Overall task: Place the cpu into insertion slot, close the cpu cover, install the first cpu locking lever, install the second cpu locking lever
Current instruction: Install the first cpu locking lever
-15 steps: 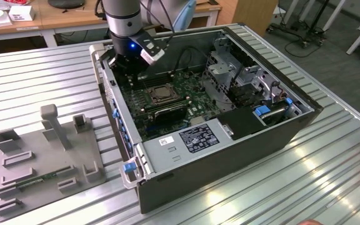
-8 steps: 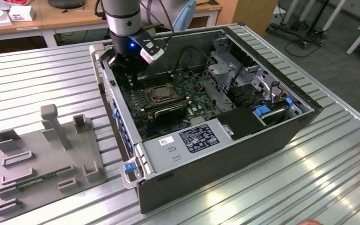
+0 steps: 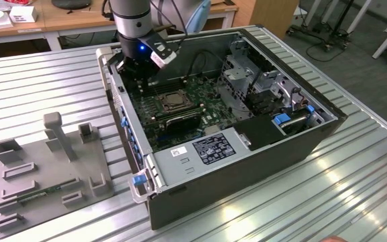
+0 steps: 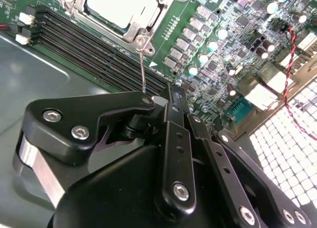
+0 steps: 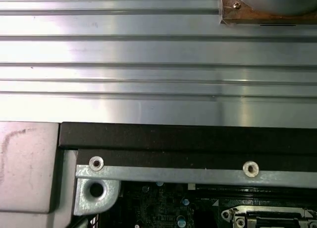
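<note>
Where the black linked gripper [image 4: 174, 92] narrows to 1 tip in the second wrist view, it is clenched, with nothing seen between its jaws. At that tip ends a thin silvery wire locking lever [image 4: 142, 65]; touching or just beside, cannot tell. From there the lever runs to a screw tab on the corner of the thin silvery square cpu cover [image 4: 151, 15]. Between tip and cover lie long black memory slots [image 4: 89, 45], side by side on the green motherboard [image 4: 166, 37].

Cover lies flat, its cut-out framing the pale flat square cpu [image 4: 116, 5], which sits in the silvery-rimmed square insertion slot [image 4: 69, 1]. Beyond, a red-and-black twisted cable [image 4: 292, 45] crosses near a white perforated grille [image 4: 287, 154].

First wrist view: a silvery rail with 2 rivets [image 5: 198, 174] under a black case edge, then the ribbed aluminium table [image 5: 148, 55].

Exterior view: a grey moulded fixture tray [image 3: 39, 186] lies on the table toward the exterior view's left, apart from the open black computer case [image 3: 314, 146]. Inside the case the gripper hangs at the board's far end, near the slot, under the grey robot arm [image 3: 129, 15]. Farthest back, wooden desks [image 3: 66, 20].
</note>
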